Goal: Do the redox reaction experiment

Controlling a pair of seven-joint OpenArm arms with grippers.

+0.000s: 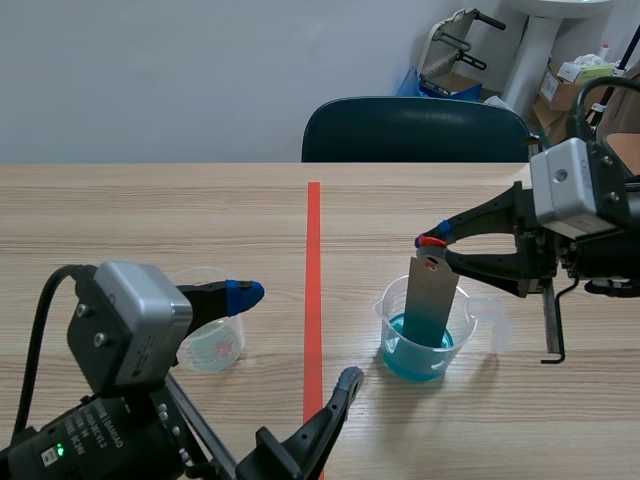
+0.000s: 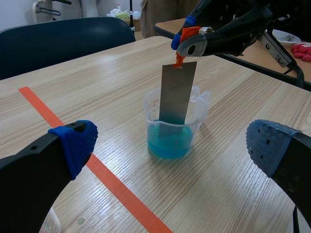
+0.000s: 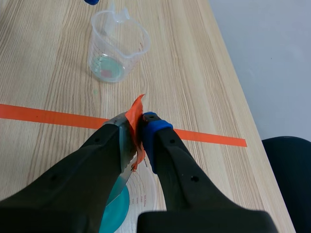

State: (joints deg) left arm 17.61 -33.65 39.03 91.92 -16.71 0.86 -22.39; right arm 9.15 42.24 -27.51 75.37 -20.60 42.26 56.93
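Observation:
A clear beaker (image 1: 392,312) of blue liquid (image 1: 418,360) stands right of the tape line. A grey metal strip (image 1: 432,300) stands upright in it with its lower end in the liquid. My right gripper (image 1: 432,241) is shut on the orange tag at the strip's top. The left wrist view shows the same strip (image 2: 177,92), beaker (image 2: 197,114) and right gripper (image 2: 187,41) straight ahead of my open left gripper (image 2: 173,145). A second clear beaker (image 1: 212,345), holding only faint residue, sits beside the left gripper (image 1: 297,335). In the right wrist view the gripper (image 3: 138,128) pinches the orange tag (image 3: 136,110).
An orange tape line (image 1: 314,300) runs down the middle of the wooden table. A dark blue chair (image 1: 415,130) stands at the far edge. The second beaker (image 3: 116,46) lies ahead of the right gripper, across the tape. Boxes and clutter sit in the back right corner.

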